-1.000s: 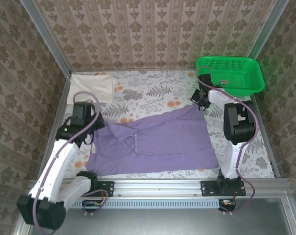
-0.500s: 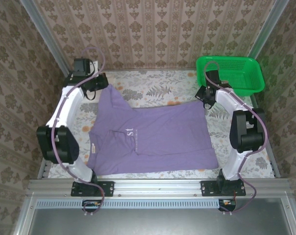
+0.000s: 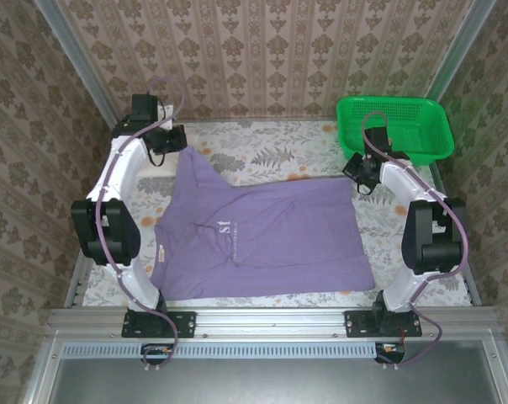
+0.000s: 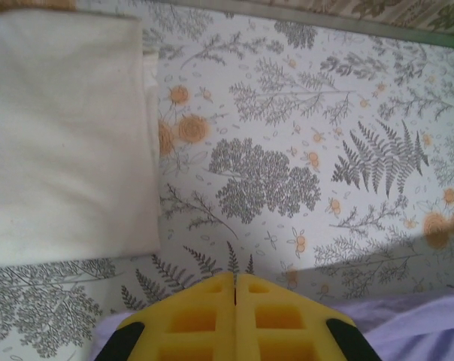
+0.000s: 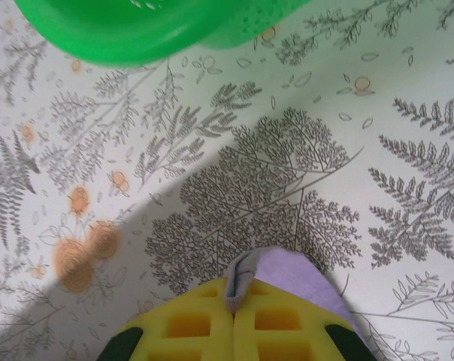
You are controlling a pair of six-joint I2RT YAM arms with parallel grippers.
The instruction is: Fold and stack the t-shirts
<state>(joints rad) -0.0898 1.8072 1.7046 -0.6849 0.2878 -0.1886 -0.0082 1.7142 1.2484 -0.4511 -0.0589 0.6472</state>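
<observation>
Purple cloth lies spread across the lower middle of the top view: the purple t-shirt (image 3: 262, 244), white lettering up, its lower edge close to the rail. Farther up, your right gripper (image 5: 233, 297) has its yellow pads pressed together on a thin purple edge at the shirt's upper right corner. Your left gripper (image 4: 234, 289), pads also together, appears to pinch the peak of cloth drawn toward the upper left. Beyond it lies the folded cream t-shirt (image 4: 62, 135), and at the upper right stands the green basket (image 3: 397, 126). Both bites look shallow, so a hard pull could slip the fabric free. Uneven tension would skew the fold, and swinging left could drag the cream stack.
</observation>
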